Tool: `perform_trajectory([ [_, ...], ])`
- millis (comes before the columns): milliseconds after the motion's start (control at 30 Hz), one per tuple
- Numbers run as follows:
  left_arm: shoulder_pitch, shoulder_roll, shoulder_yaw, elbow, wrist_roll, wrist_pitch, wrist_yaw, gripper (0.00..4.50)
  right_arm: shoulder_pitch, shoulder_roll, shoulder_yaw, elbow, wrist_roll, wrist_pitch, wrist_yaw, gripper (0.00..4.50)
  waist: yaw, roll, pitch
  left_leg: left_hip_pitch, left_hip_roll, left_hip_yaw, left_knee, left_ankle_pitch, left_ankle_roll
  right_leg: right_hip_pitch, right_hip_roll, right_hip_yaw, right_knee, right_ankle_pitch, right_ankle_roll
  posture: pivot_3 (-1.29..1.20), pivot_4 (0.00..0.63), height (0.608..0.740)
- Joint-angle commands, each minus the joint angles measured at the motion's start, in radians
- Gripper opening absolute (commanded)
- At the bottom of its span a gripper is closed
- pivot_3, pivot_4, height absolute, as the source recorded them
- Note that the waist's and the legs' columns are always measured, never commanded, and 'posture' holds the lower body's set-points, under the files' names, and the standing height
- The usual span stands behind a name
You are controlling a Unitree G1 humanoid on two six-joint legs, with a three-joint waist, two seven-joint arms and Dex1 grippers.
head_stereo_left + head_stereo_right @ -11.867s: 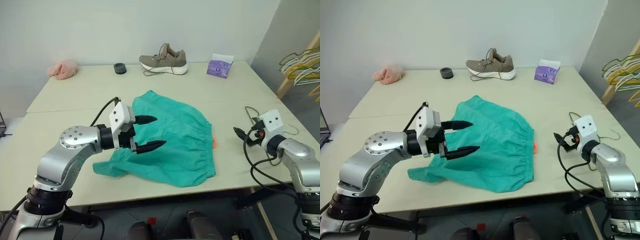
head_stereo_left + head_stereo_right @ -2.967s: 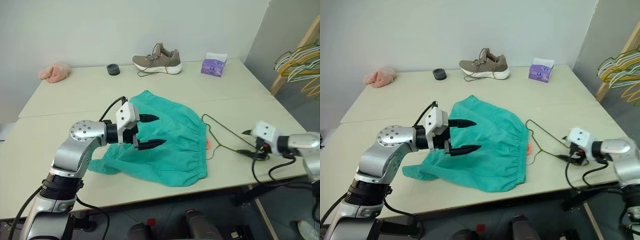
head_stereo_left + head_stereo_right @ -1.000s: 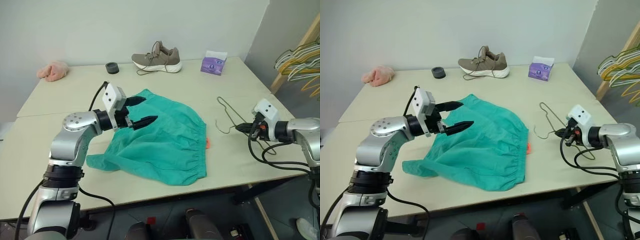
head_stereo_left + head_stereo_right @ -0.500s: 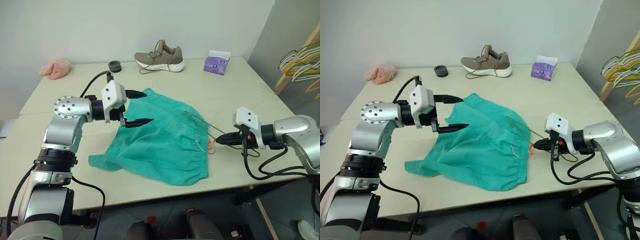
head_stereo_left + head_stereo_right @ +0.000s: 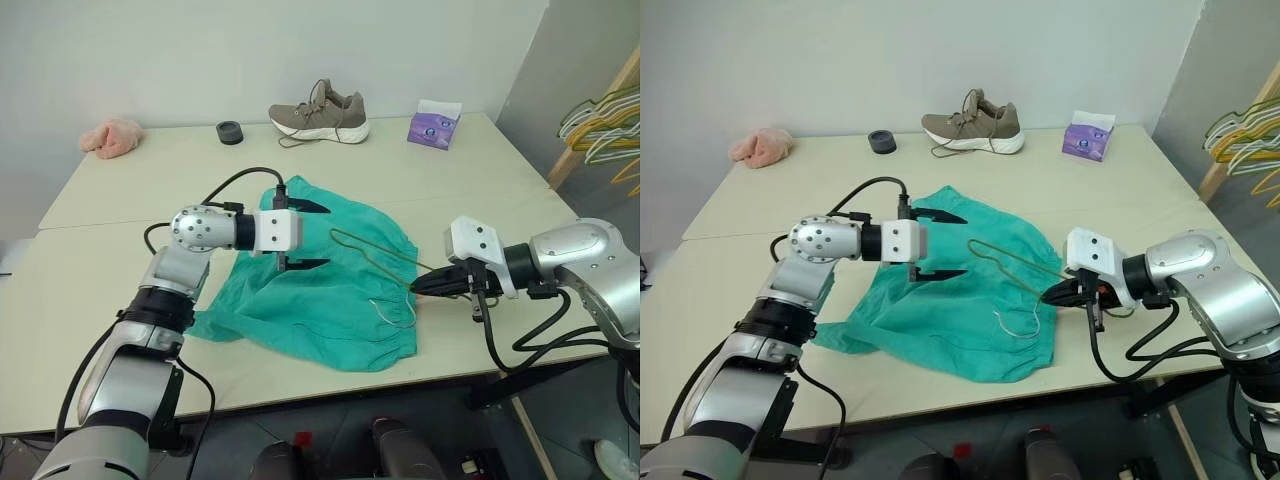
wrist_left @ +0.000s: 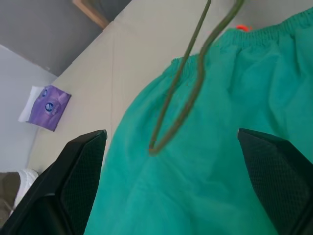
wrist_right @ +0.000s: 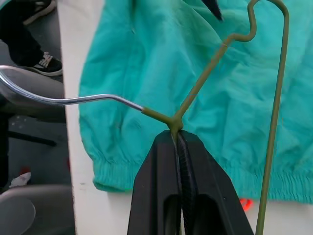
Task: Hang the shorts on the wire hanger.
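Teal shorts lie flat at the centre of the frame; one wire hanger hovers over their right half, its long axis running left from the right gripper, which pinches its neck; the left gripper, jaws wide and empty, is nearer the free corner; one shorts, two grippers.

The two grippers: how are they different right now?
The left gripper has its fingers spread wide and holds nothing, hovering over the shorts. The right gripper has its fingers pinched shut on the wire hanger, holding it out over the shorts. Both have black fingers and point toward each other.
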Motion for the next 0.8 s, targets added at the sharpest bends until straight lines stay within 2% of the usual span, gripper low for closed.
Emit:
perform_trajectory([
  [33, -0.041, -0.014, -0.024, 0.05, 0.051, -0.073, 0.042, 4.5, -0.033, -0.004, -0.005, -0.044, 0.024, 0.012, 0.002, 0.04, -0.003, 0.0, 0.0, 0.0, 0.0, 0.0, 0.0, 0.0, 0.0, 0.0, 0.0, 0.0, 0.0, 0.0, 0.0, -0.23, 0.111, 0.74],
  [133, -0.064, -0.029, -0.051, 0.101, 0.102, -0.103, 0.077, 4.5, -0.04, 0.001, -0.001, -0.062, 0.035, 0.022, -0.002, 0.04, -0.007, 0.0, 0.0, 0.0, 0.0, 0.0, 0.0, 0.0, 0.0, -0.001, 0.0, 0.0, 0.0, 0.0, 0.0, -0.23, 0.112, 0.74],
  [233, -0.077, -0.043, -0.07, 0.14, 0.146, -0.122, 0.121, 3.94, -0.043, 0.003, 0.004, -0.079, 0.045, 0.03, -0.006, 0.0, -0.015, 0.0, 0.0, 0.0, 0.0, 0.0, 0.0, 0.0, 0.0, -0.001, 0.0, 0.0, 0.001, 0.0, 0.0, -0.24, 0.111, 0.74],
  [667, -0.067, -0.046, -0.081, 0.125, 0.156, -0.123, 0.147, 0.02, -0.025, -0.002, 0.022, -0.097, 0.036, 0.009, -0.019, 0.0, -0.031, 0.0, 0.0, 0.0, 0.0, 0.0, 0.0, 0.0, 0.0, -0.001, 0.0, 0.0, 0.001, 0.0, 0.0, -0.23, 0.105, 0.74],
  [800, -0.062, -0.037, -0.076, 0.117, 0.153, -0.123, 0.154, 0.02, -0.014, 0.006, 0.018, -0.093, 0.037, -0.025, -0.021, 0.0, -0.035, 0.0, 0.0, 0.0, 0.0, 0.0, 0.0, 0.0, 0.0, -0.001, 0.0, 0.0, 0.002, 0.0, 0.0, -0.23, 0.103, 0.74],
])
